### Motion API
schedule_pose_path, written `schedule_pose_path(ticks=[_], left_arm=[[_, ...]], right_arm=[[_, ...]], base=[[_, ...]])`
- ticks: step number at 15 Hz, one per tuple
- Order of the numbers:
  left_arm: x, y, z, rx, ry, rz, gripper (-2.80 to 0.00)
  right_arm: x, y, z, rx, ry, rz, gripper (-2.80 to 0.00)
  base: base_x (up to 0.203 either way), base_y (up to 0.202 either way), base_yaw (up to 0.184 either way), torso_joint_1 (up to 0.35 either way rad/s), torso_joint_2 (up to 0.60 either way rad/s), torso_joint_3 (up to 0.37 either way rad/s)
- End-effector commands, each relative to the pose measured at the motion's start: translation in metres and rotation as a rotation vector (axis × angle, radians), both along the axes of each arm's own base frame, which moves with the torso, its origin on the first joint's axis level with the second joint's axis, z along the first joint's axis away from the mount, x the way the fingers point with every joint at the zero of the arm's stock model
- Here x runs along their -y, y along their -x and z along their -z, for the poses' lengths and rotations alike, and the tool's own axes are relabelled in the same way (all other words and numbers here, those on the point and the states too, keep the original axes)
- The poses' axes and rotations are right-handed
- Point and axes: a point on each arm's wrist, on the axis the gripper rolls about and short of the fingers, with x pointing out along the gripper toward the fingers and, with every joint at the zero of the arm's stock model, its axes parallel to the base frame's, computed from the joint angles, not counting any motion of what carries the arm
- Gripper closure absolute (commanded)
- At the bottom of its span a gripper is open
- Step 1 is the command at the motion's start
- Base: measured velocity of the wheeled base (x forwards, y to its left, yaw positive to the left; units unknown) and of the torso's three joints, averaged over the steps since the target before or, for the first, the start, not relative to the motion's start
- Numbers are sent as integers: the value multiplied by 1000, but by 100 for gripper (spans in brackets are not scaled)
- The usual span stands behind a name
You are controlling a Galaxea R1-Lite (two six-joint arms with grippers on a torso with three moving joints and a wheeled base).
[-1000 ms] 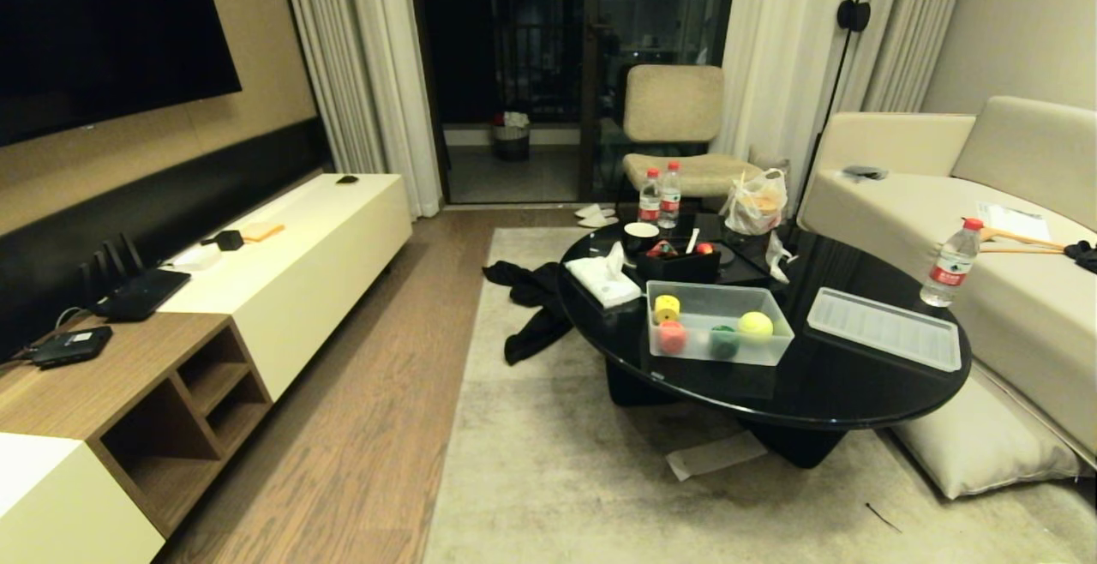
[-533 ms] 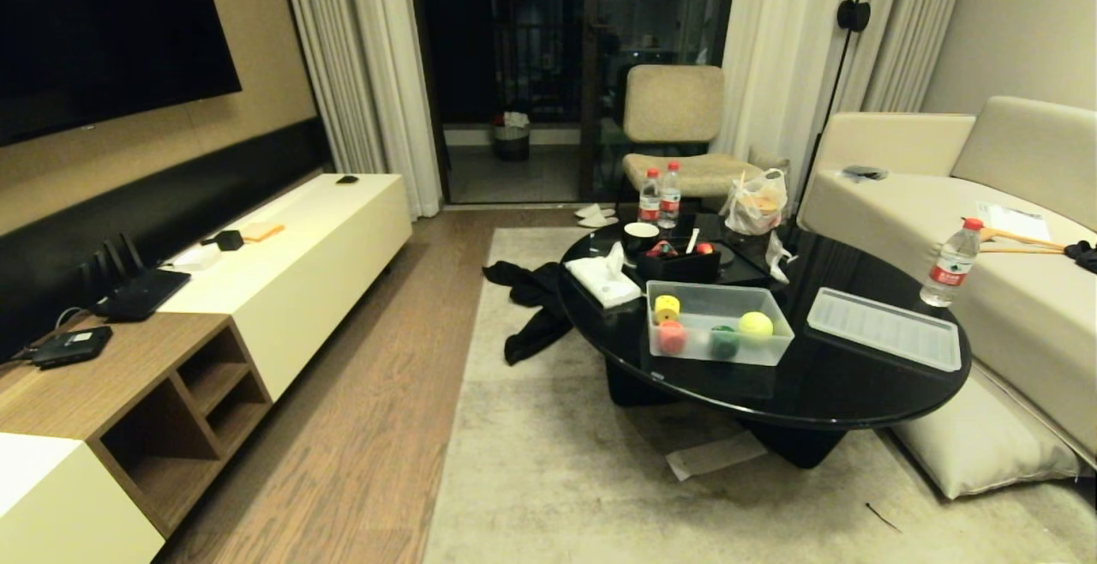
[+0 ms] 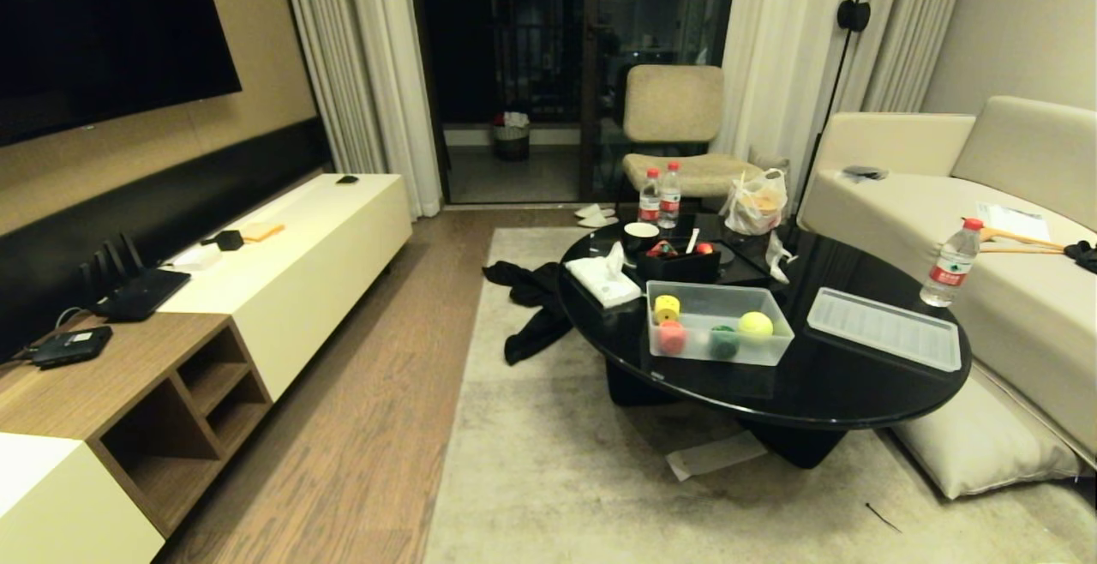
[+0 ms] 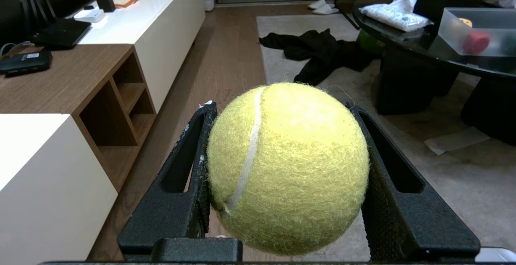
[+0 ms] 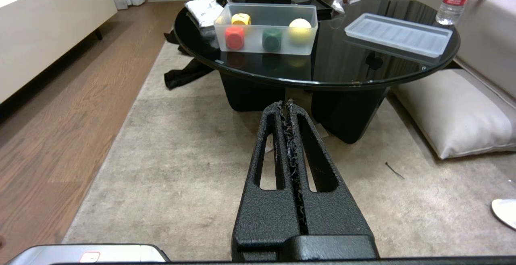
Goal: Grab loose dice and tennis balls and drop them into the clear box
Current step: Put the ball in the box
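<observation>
My left gripper is shut on a fuzzy yellow-green tennis ball, held low over the floor beside the TV cabinet. The clear box stands open on the black round table, well ahead of me. Inside it lie another tennis ball and yellow, red and green spotted pieces. The right wrist view shows the same box and ball beyond my right gripper, which is shut and empty above the rug. The dice are in view. Neither arm shows in the head view.
The box's ribbed lid lies to its right. A black organiser, tissue pack and bottles crowd the table's far side. Dark clothes lie on the rug, a cushion by the sofa, the cabinet at left.
</observation>
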Motion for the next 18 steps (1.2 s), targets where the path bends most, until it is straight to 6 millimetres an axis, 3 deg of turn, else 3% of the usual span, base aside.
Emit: schedule_pose_path(ticks=[1, 18], left_arm=[[0, 0, 0, -3, 0, 0, 0], [0, 0, 0, -3, 1, 0, 0]], right_arm=[[0, 0, 0, -2, 0, -1, 0], [0, 0, 0, -3, 1, -1, 0]], base=[[0, 0, 0, 0, 0, 0], [0, 0, 0, 0, 0, 0]])
